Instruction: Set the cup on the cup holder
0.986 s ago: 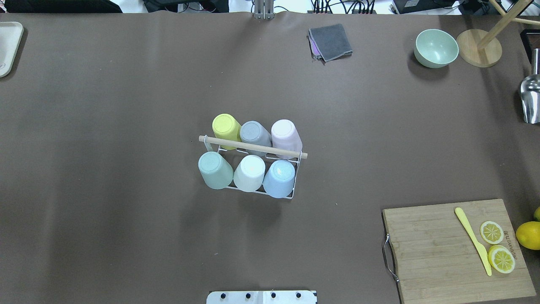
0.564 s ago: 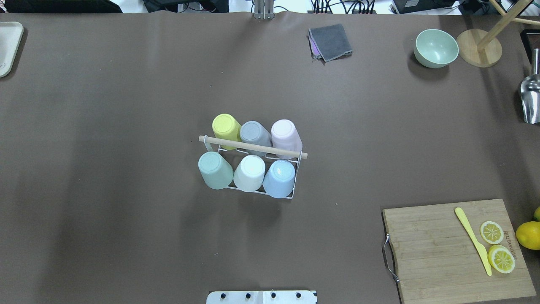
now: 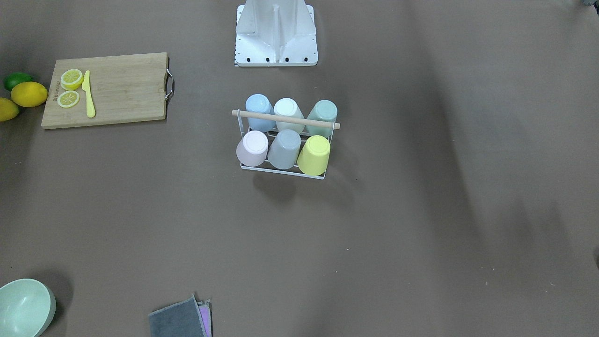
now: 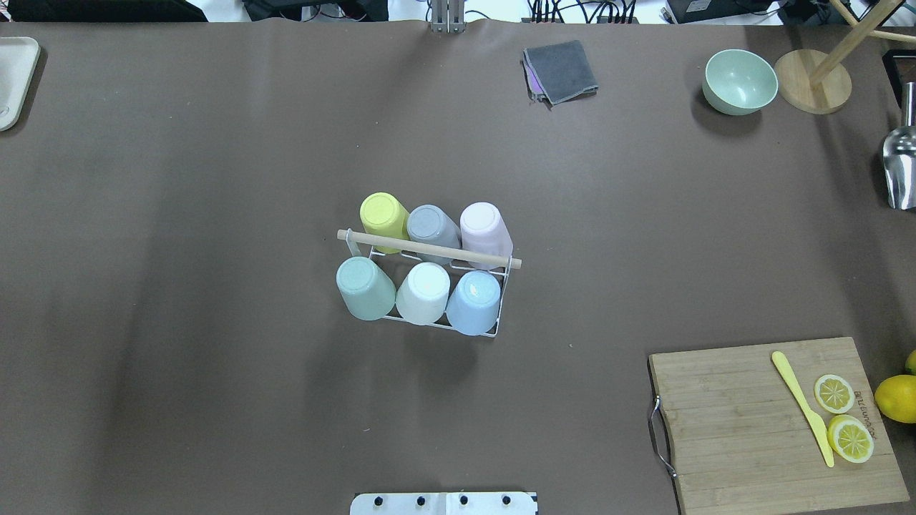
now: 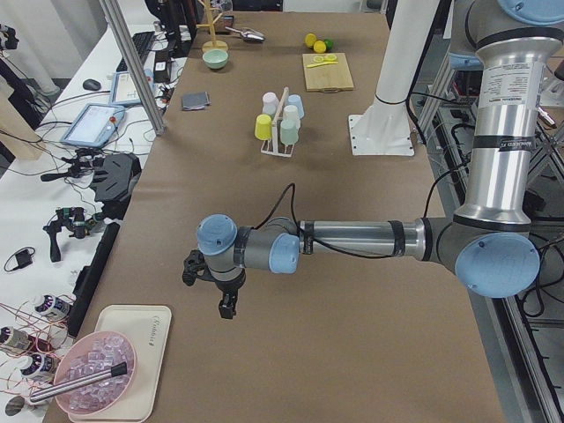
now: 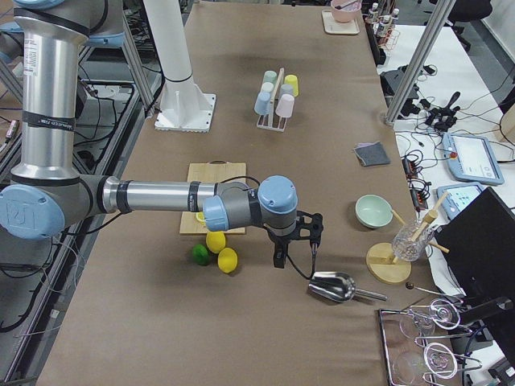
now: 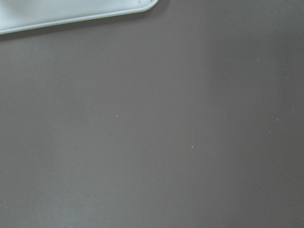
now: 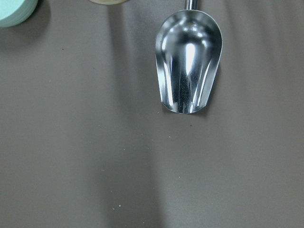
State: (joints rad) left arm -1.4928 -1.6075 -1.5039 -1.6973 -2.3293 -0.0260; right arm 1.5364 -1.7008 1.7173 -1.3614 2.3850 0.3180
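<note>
White wire cup holder [image 4: 472,254], wooden-handled, stood at the centre of the brown bench [image 4: 215,179], bearing six upturned pastel cups [image 4: 424,282]. Left tool [image 5: 216,295] and right tool [image 6: 291,245] hung near opposite ends, jaw spread indiscernible. Placement looked complete; arms best kept clear.

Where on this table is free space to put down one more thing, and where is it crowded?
Bare table runs from the cup holder to the white tray at the left, and from the cup holder to the folded grey cloth. Crowded: the cup holder, all six places filled, and the right side around the cutting board, green bowl and metal scoop.
</note>
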